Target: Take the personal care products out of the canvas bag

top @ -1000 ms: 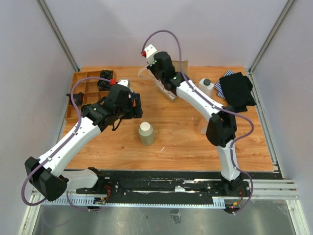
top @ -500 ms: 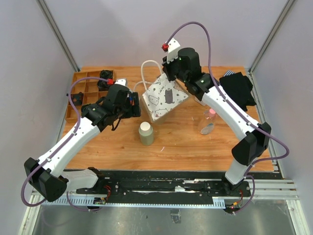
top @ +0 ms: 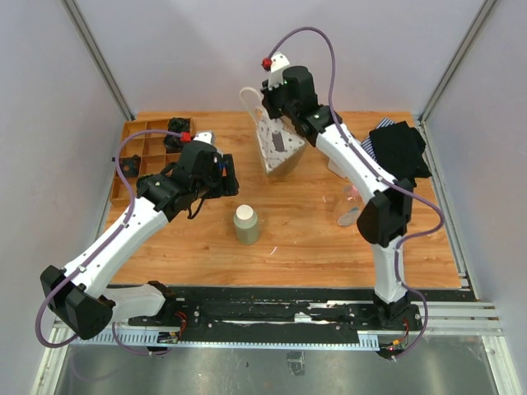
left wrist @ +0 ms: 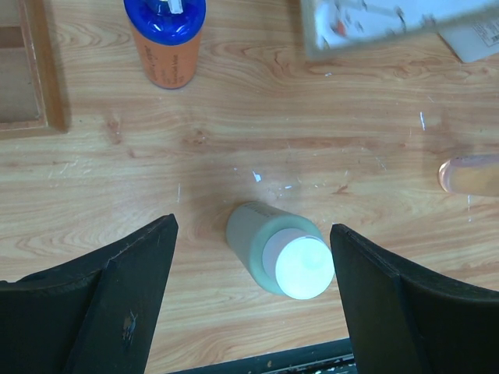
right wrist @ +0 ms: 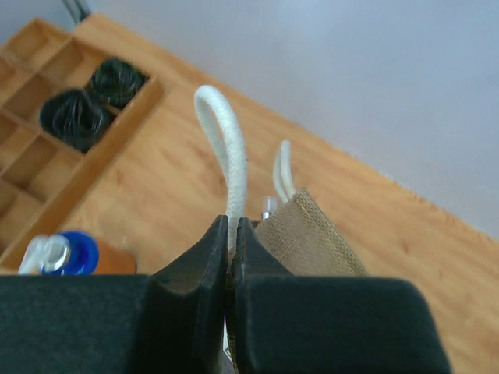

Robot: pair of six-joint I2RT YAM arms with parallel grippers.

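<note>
The canvas bag (top: 280,148) hangs tilted at the back middle, its speckled panel facing front. My right gripper (top: 276,103) is shut on its wall at the tan rim (right wrist: 308,234). A small clear bottle tip (right wrist: 269,206) shows in the bag's mouth. The olive-beige bottle (top: 245,224) with a cream cap (left wrist: 302,266) stands on the table. My left gripper (left wrist: 251,230) is open above it, left of the bag. An orange bottle with a blue cap (left wrist: 165,39) stands near the tray. The pink-capped clear bottle (top: 350,202) lies at the right.
The wooden compartment tray (top: 136,160) with small black objects (right wrist: 70,113) is at the back left. A black garment with striped cloth (top: 399,152) lies at the back right. Grey walls close in the back and the sides.
My right gripper swung the bag up and right, showing its speckled panel, then back left; it now hangs narrower. The left arm has not moved.
</note>
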